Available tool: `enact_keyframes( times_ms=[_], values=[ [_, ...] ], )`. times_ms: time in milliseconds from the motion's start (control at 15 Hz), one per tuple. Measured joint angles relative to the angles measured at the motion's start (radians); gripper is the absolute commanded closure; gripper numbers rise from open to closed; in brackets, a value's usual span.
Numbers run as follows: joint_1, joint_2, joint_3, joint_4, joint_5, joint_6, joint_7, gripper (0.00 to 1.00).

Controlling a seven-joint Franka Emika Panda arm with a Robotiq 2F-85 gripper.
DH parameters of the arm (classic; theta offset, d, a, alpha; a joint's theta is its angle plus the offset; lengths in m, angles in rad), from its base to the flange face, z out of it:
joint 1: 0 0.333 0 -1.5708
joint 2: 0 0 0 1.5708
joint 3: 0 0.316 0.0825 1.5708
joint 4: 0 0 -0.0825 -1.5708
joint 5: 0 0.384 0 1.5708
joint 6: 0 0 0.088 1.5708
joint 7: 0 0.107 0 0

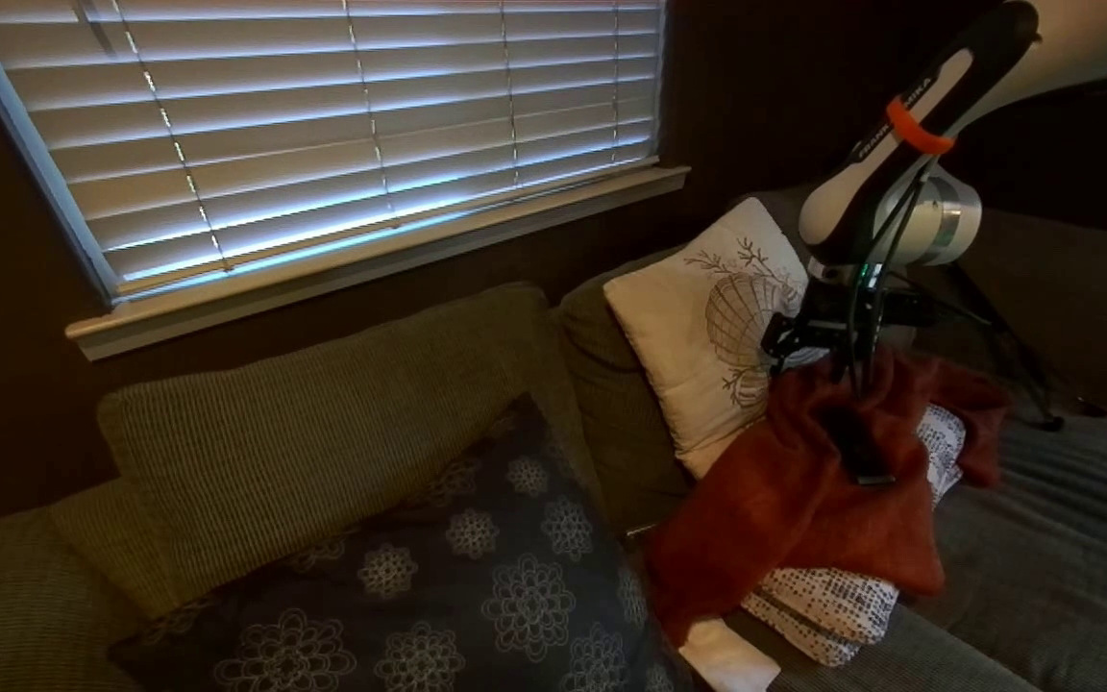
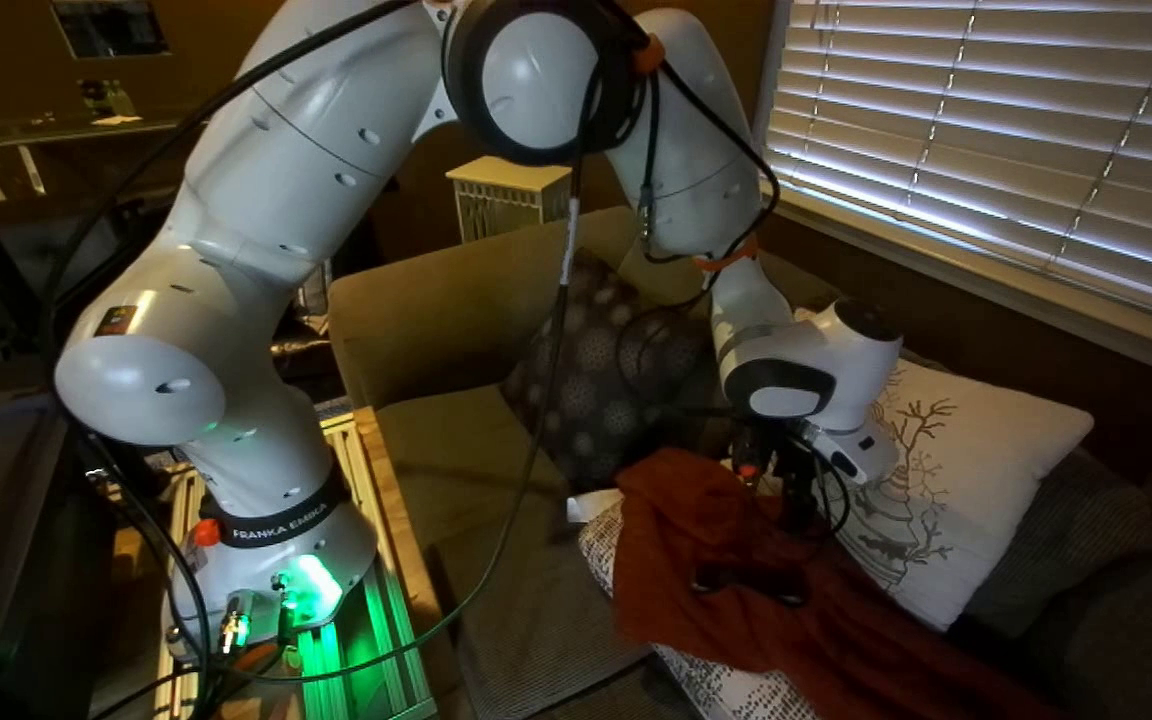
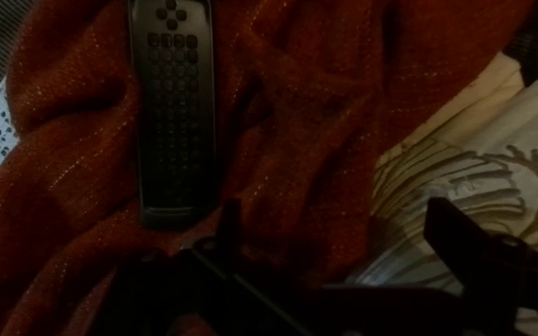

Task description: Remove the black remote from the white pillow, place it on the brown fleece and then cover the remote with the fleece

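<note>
The black remote point(image 1: 856, 447) lies face up on the reddish-brown fleece point(image 1: 755, 519). It also shows on the fleece in an exterior view point(image 2: 748, 580) and at the upper left of the wrist view point(image 3: 175, 116). The white pillow point(image 1: 678, 327) with a shell print leans behind the fleece; it also fills the right of the wrist view point(image 3: 535, 121). My gripper point(image 3: 334, 203) is open, its fingers wide apart. It hangs beside the remote, over the fleece's edge next to the white pillow. Fleece shows between the fingertips; I cannot tell if they touch it.
A dark flowered pillow point(image 1: 467, 577) stands on the sofa beside the fleece. A white pillow with dark dots point(image 1: 832, 605) lies under the fleece. A small white piece point(image 1: 726, 658) pokes out below it. The sofa back point(image 1: 342, 432) and windowsill point(image 1: 390, 255) rise behind.
</note>
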Motion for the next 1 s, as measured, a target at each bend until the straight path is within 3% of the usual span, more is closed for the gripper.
enact_keyframes(
  times_ms=[67, 133, 267, 867, 1000],
  values=[
    [-0.001, 0.006, 0.001, 0.005, 0.0, -0.002, -0.004, 0.17],
    [-0.001, 0.012, 0.002, 0.009, 0.0, -0.006, -0.008, 0.26],
    [-0.001, 0.019, 0.004, 0.017, 0.0, -0.015, -0.013, 0.35],
    [-0.001, 0.042, 0.003, 0.053, 0.0, -0.093, -0.018, 0.99],
    [-0.002, 0.042, 0.001, 0.055, 0.0, -0.099, -0.018, 1.0]
  ],
)
